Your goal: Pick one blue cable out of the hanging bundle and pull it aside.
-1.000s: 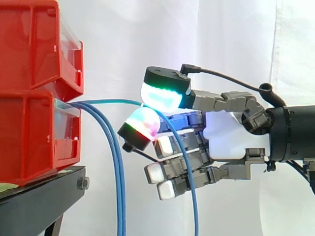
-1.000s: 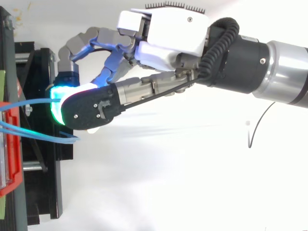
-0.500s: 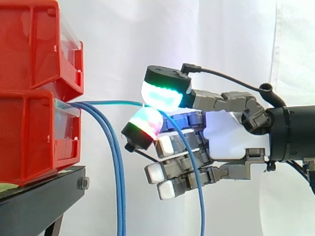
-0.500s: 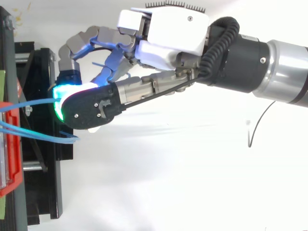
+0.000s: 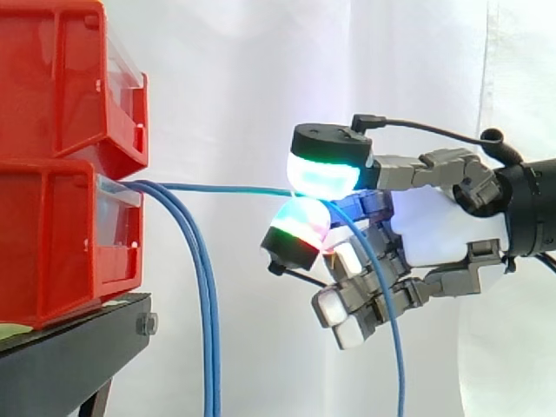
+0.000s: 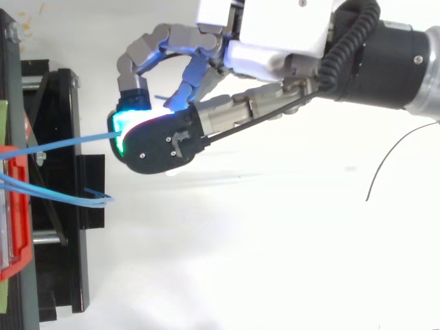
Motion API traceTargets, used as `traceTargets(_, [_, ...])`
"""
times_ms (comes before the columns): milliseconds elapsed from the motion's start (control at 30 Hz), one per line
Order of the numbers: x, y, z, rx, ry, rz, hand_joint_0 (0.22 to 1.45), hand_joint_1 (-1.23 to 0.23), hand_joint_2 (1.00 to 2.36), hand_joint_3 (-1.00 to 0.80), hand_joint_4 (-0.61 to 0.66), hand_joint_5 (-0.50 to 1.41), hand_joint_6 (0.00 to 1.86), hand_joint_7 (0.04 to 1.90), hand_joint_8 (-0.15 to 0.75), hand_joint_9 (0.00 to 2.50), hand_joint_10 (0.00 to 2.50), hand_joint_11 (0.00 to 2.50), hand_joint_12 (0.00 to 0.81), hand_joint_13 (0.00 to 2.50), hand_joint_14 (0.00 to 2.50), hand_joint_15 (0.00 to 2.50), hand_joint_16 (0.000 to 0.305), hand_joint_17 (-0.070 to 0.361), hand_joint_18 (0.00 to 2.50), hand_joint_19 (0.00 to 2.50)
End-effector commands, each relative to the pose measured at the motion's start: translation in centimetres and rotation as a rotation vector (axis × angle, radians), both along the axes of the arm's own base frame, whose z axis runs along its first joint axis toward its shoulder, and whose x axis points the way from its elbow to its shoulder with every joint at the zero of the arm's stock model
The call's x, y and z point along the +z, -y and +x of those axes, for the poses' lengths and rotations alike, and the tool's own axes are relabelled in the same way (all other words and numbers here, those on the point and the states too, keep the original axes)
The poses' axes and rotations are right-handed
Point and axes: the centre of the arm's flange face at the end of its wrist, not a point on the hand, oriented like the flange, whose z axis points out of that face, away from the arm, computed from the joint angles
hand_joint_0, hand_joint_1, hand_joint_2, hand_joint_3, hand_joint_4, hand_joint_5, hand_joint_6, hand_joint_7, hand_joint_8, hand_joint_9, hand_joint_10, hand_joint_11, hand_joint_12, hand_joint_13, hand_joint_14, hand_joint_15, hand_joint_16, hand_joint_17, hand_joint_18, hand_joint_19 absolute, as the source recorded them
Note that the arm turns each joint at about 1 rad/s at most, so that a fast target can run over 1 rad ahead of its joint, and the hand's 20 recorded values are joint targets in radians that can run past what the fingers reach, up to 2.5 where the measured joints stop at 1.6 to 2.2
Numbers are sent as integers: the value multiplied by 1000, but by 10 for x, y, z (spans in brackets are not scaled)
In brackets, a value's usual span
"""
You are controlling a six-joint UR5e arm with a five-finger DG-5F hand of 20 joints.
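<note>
Robot hand [image 5: 439, 233] closed in pinch on single blue cable [image 5: 228, 188]: cable clamped between upper green-glowing fingertip [image 5: 323, 176] and green-magenta pad just below it. Other fingers curled underneath. Held cable runs near level from pinch, straight out ahead of fingertips, to lower red bin [image 5: 61, 243]. Behind pinch it drops down across curled fingers. Remaining blue cables [image 5: 207, 330] hang just beside bin, well apart from robot hand, past edge of black stand [image 5: 74, 352].
</note>
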Motion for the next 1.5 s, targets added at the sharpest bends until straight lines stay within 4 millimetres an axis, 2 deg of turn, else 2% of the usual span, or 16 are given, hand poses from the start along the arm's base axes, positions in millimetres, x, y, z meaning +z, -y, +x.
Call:
traceTargets(0, [6, 5, -4, 1, -13, -24, 683, -874, 1025, -59, -71, -125, 934, 1305, 239, 1218, 18, 592, 318, 917, 23, 624, 38, 86, 704, 596])
traceTargets(1067, [5, 6, -3, 2, -5, -33, 676, -875, 1024, -30, -64, -121, 936, 1295, 247, 1224, 17, 581, 320, 927, 24, 625, 39, 87, 713, 606])
traceTargets(1167, [-7, 6, -8, 2, -30, -34, 676, -875, 1024, -32, -67, -120, 937, 1292, 247, 1223, 19, 578, 321, 928, 23, 632, 39, 87, 716, 608])
traceTargets(1233, [-24, 7, -17, 1, -67, -36, 676, -875, 1024, -32, -63, -120, 937, 1288, 244, 1223, 17, 579, 322, 928, 24, 630, 39, 87, 716, 604])
traceTargets(1267, [-50, 8, -32, 2, -125, -39, 676, -875, 1024, -32, -63, -120, 937, 1292, 247, 1219, 19, 584, 321, 929, 23, 631, 39, 87, 717, 607])
traceTargets(1300, [-59, 7, -37, 4, -145, -40, 675, -874, 1024, -28, -65, -120, 936, 1295, 245, 1222, 17, 574, 324, 930, 24, 629, 39, 87, 717, 613])
traceTargets(1400, [-112, 10, -75, 6, -270, -45, 675, -875, 1024, -30, -63, -120, 937, 1287, 245, 1224, 17, 578, 324, 931, 25, 636, 39, 87, 719, 607])
traceTargets(1467, [-135, 11, -94, 7, -326, -47, 676, -875, 1024, -33, -66, -120, 937, 1288, 245, 1222, 19, 586, 324, 933, 22, 627, 39, 87, 720, 605])
